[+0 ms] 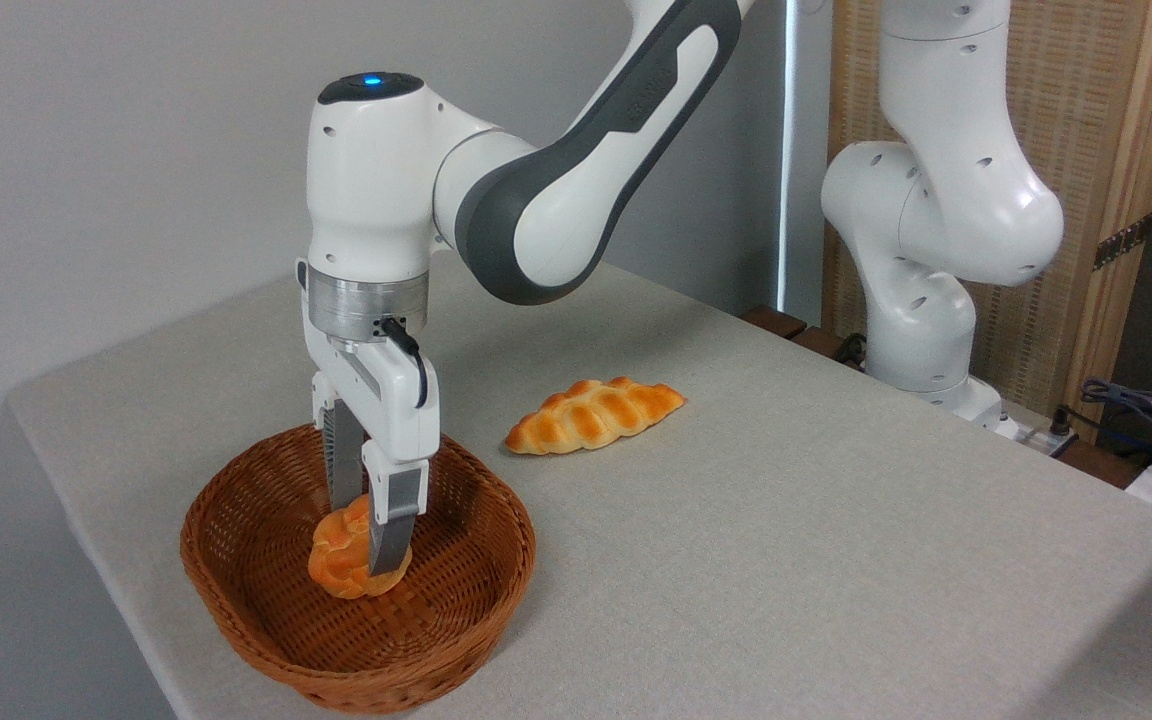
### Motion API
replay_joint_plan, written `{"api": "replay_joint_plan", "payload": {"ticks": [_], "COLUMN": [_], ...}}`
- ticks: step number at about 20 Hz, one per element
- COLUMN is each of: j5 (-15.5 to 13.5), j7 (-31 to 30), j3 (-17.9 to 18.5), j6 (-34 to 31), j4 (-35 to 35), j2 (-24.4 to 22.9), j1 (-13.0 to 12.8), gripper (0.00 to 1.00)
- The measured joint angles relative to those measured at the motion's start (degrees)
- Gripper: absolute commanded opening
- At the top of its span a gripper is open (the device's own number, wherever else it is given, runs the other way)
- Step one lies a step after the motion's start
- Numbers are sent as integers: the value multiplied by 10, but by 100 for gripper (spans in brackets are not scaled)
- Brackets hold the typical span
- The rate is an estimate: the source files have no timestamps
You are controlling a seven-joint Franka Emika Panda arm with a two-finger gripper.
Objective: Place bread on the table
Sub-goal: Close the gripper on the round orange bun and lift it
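The bread (336, 560), a small round orange-golden knotted bun, sits inside the brown wicker basket (236, 580) at the front left of the table (786, 560). My gripper (366, 540) reaches straight down into the basket. Its two fingers stand on either side of the bun but do not yet press against it, one behind it and one in front. The front finger (391, 530) covers part of the bun. The bun's underside looks to be at or just above the basket floor.
A long braided golden loaf (596, 414) lies on the table behind and to the right of the basket. The arm's white base (921, 330) stands at the table's far right edge, with cables (1136, 410) beyond it. A grey wall runs behind.
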Motion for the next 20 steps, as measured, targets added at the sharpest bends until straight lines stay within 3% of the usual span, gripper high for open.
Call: {"api": "replay_joint_plan", "payload": {"ticks": [12,16,20], "j5": [0,-13,-18], "j7": [10,10,10], "j3": [1,6,16], "j6": [0,-1,-66], "j4": [3,11,30], "j2": [-2,-20,-47], "j1": [2,6,8], "gripper": [43,43,43]}}
